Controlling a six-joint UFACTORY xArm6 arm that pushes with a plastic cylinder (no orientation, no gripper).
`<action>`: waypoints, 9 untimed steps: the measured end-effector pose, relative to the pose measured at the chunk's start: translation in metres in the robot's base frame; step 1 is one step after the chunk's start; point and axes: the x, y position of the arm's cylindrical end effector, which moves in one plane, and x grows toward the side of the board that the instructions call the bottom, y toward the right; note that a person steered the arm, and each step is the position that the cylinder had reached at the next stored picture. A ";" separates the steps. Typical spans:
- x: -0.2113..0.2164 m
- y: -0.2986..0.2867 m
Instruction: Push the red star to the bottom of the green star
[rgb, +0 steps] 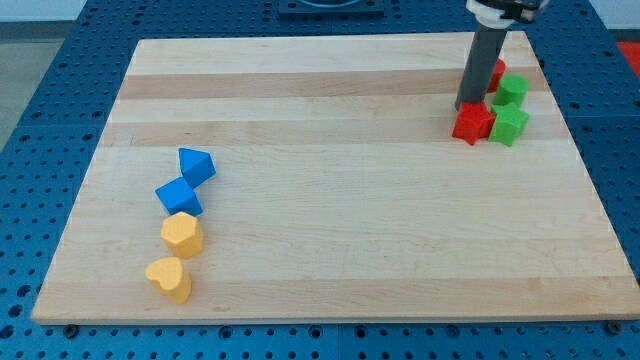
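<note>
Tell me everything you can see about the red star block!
The red star is a small, chunky, bright red block that looks like plastic, lying flat on the wooden board near the view's top right. My tip sits right at its upper edge, seemingly touching it. A green star sits right against its right side, apparently touching. Another red block and a green block lie just above.

Bright, even light, soft short shadows, sharp focus throughout.
</note>
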 end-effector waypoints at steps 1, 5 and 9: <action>0.013 0.000; 0.014 -0.035; 0.063 -0.010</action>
